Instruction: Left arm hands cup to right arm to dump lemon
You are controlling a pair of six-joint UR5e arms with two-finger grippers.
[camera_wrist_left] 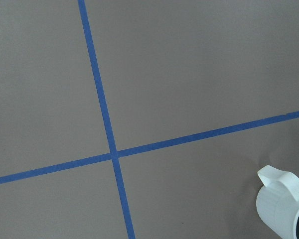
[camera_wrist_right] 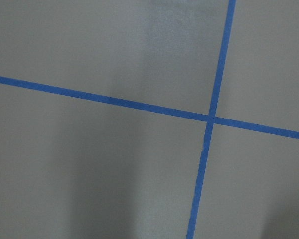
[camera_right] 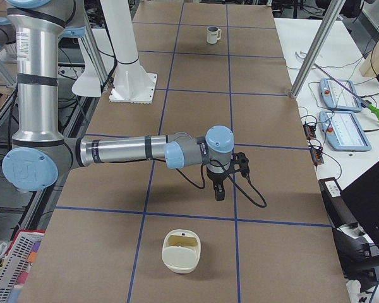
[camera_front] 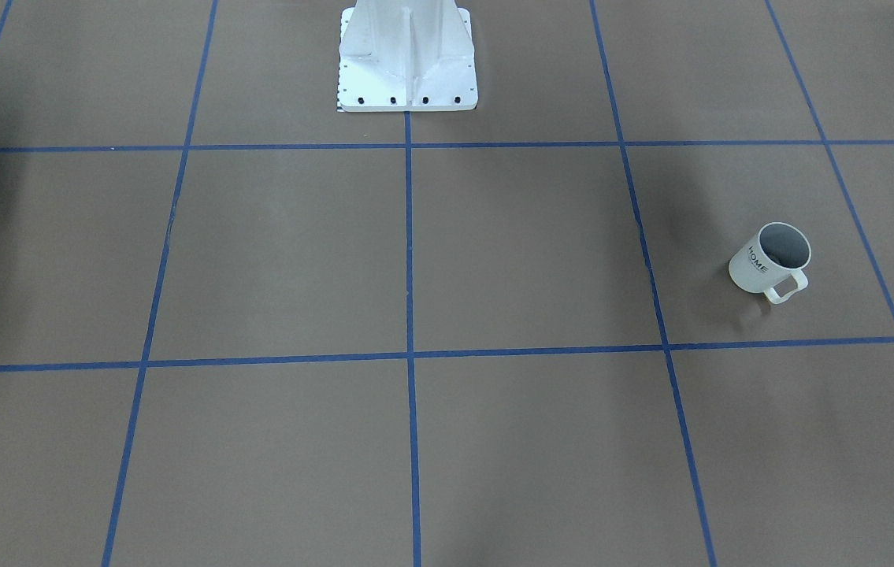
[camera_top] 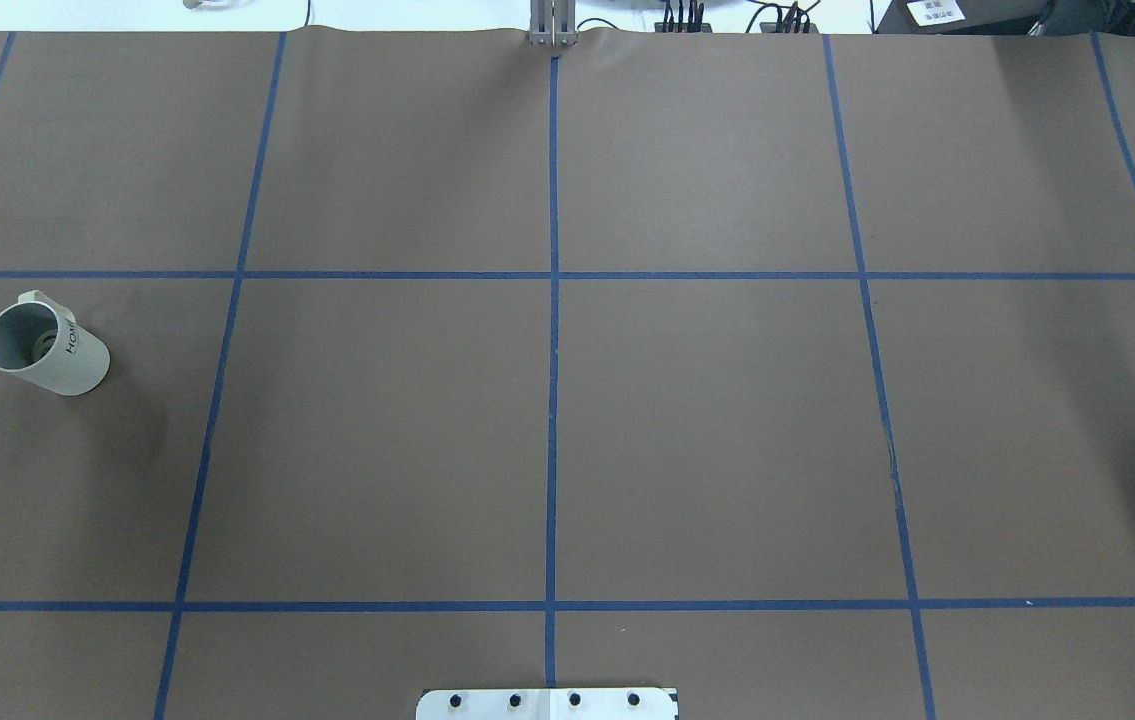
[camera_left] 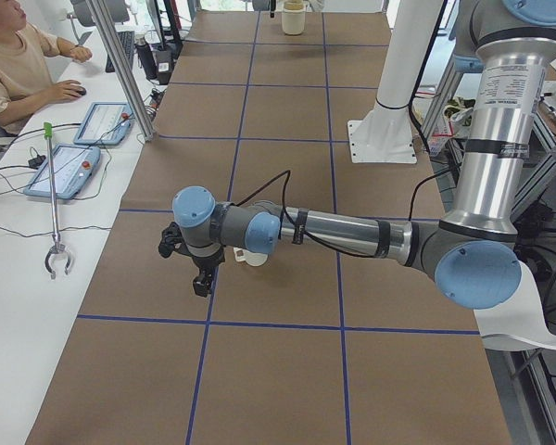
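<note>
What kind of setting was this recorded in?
Probably a robotics lab data-collection cell: a table gridded with blue tape, a robot arm near a white pedestal, and an operator beside teach pendants.

Overhead, front cams opposed, share cup (camera_front: pixel 766 261); wrist cams prob. downward.

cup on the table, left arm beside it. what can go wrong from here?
1. The cup shows only in a corner of the left wrist view, so the left gripper isn't lined up; a skewed approach may tip it.
2. The lemon is just a faint pale spot inside the open cup; loose, it might drop out if the cup tilts during handover to the right gripper.
</note>
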